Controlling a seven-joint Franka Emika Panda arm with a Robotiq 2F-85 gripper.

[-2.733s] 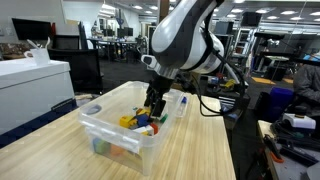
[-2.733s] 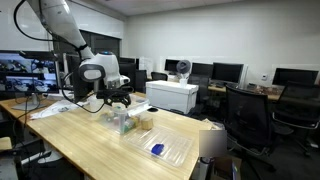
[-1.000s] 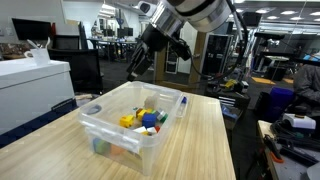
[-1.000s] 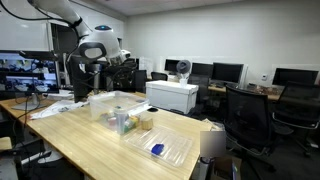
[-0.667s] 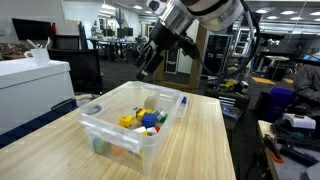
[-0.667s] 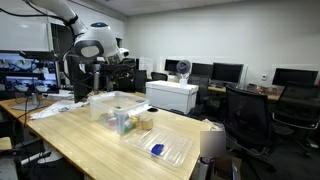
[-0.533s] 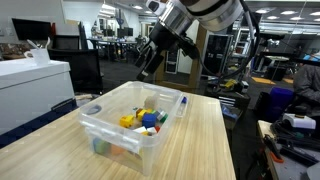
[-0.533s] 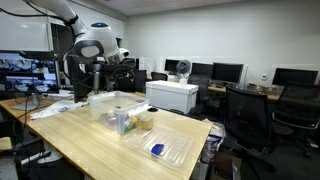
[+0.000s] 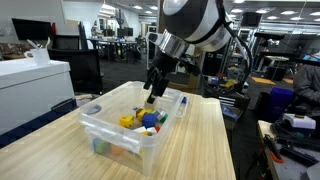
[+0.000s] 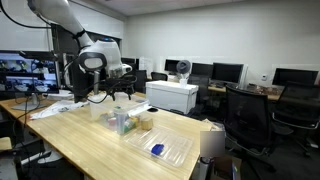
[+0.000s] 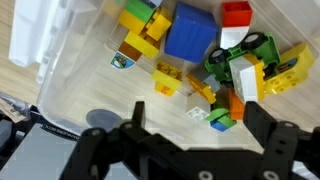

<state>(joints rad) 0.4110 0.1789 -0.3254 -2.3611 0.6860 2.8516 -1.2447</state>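
Your arm has swung down from high over the bench, and the end effector now hangs just above the bin. Its jaws stand wide and empty, fingers pointing down, with nothing between them in the wrist view. Right below lie the blocks, loose in a heap on the bin's floor: a blue block beside yellow ones, a red one and a green piece off to one side. Clear walls keep the heap together, which I judge is why the pieces lie jumbled and tilted. Jaws this wide leave room to straddle any one of them.
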